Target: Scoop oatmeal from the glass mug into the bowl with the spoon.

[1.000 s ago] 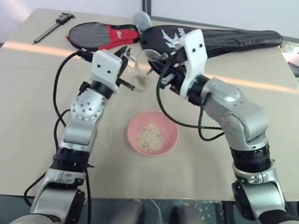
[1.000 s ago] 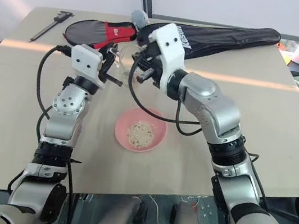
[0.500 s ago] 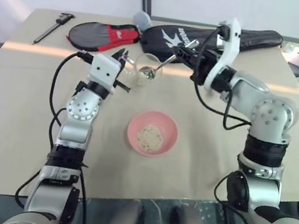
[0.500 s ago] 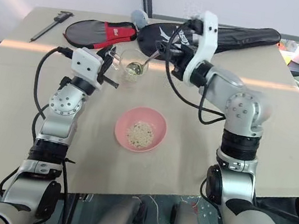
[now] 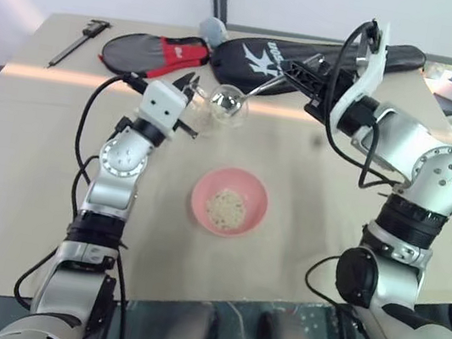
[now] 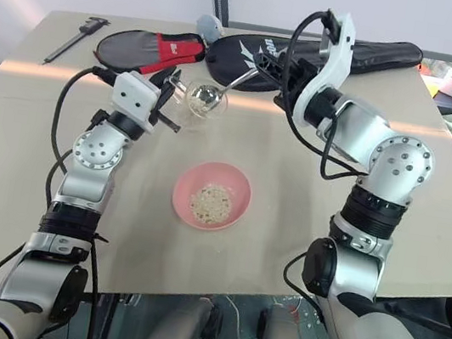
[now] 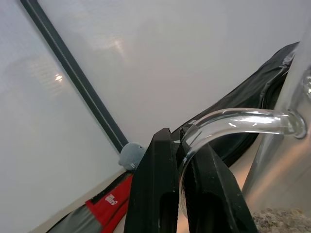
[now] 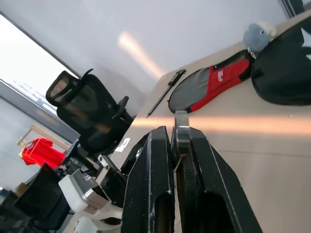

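- Surface (image 5: 25, 189): tan, flat; all items listed below are carried on it or held above it.
- Bowl (image 5: 229, 202): pink, round, set upright near the middle of the surface, well apart from both grippers.
- Oatmeal (image 5: 226, 207): a pale flaky heap is seen in the bottom of the bowl; a further small amount is seen at the bottom of the glass mug in the left wrist view (image 7: 284, 219).
- Glass mug (image 5: 224, 106): clear, held raised and tilted beyond the bowl, between the two grippers.
- Left gripper (image 5: 188, 95): black fingers (image 7: 155, 194) are closed on the thin handle of the glass mug, with the curved handle clamped between them.
- Spoon (image 5: 260, 89): silver, slim; its bowl end is placed at the rim of the glass mug, and its handle is run up and to the right into the right gripper.
- Right gripper (image 5: 297, 71): fingers (image 8: 150, 194) are drawn narrow and closed on the spoon handle, whose end is seen protruding between them.
- Red and black case (image 5: 154, 52): laid flat at the far side of the surface.
- Long black bag (image 5: 330, 53): laid along the far edge, beside the red and black case.
- Dark caliper tool (image 5: 81, 40): laid at the far left corner, well apart from the task items.
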Tool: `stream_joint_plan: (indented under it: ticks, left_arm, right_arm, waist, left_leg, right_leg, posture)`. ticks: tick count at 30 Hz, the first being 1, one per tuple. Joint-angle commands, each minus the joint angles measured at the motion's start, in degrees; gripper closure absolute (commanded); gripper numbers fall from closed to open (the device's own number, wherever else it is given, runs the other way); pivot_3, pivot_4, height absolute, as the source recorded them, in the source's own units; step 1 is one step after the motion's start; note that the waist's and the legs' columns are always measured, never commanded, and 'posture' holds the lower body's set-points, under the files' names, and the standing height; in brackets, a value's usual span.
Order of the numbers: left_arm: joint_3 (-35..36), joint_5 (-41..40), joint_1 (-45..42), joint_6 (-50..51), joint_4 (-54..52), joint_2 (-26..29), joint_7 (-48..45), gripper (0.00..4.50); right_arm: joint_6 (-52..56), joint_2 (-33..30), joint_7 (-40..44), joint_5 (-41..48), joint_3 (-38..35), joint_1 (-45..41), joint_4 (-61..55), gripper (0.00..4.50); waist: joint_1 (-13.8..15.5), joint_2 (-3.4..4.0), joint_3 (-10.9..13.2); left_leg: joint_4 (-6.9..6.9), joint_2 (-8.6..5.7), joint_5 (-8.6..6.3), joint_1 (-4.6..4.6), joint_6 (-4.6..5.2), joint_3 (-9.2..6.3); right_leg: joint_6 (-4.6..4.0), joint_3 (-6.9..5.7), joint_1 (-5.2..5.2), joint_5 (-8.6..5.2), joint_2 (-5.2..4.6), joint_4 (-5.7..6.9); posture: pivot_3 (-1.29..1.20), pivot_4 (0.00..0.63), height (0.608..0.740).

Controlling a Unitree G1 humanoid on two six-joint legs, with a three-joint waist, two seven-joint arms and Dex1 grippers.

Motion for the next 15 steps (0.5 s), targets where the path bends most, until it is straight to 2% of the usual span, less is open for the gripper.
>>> stream_joint_plan:
  ticks: [1,4,9,15]
  left_arm:
    - [0.3,-0.5,-1.7,-1.8,-1.2,0.5,0.0,4.44]
    - [0.4,-0.9,-2.0,-1.1,-1.6,0.1,0.3,4.44]
    - [0.5,-1.2,-2.2,0.1,-2.5,-0.6,0.6,4.44]
    - [0.5,-0.8,-3.0,1.4,-2.4,-2.0,2.1,4.44]
  right_arm:
    - [-1.5,-3.2,2.0,-1.0,4.3,-1.2,-4.4,4.50]
    - [-6.8,-7.1,7.5,-9.2,14.2,0.9,-9.0,4.50]
    - [-22.2,-13.4,18.2,-26.1,31.7,4.1,-12.9,4.50]
    - [-39.5,-16.3,25.9,-43.6,44.1,5.7,-8.2,4.50]
  waist:
    - [0.0,0.00,0.0]
    - [0.0,0.02,0.0]
    - [-0.1,0.02,0.0]
    - [0.0,0.01,0.0]
  left_leg:
    - [0.00,0.00,0.00,0.00,0.00,0.00]
    - [-0.01,0.00,0.00,-0.02,0.00,0.01]
    - [-0.01,0.00,0.00,-0.01,0.00,0.03]
    - [0.01,0.00,0.00,-0.01,0.00,0.01]
  right_leg:
    - [0.00,0.00,0.00,0.00,0.00,0.00]
    - [0.00,0.01,-0.02,0.00,0.01,-0.01]
    - [0.00,0.02,-0.03,0.00,0.02,0.01]
    - [0.00,0.00,-0.03,0.00,0.02,0.00]
  posture:
    - [0.00,0.150,0.740]
    - [0.00,0.150,0.740]
    - [0.00,0.150,0.740]
    - [0.00,0.150,0.740]
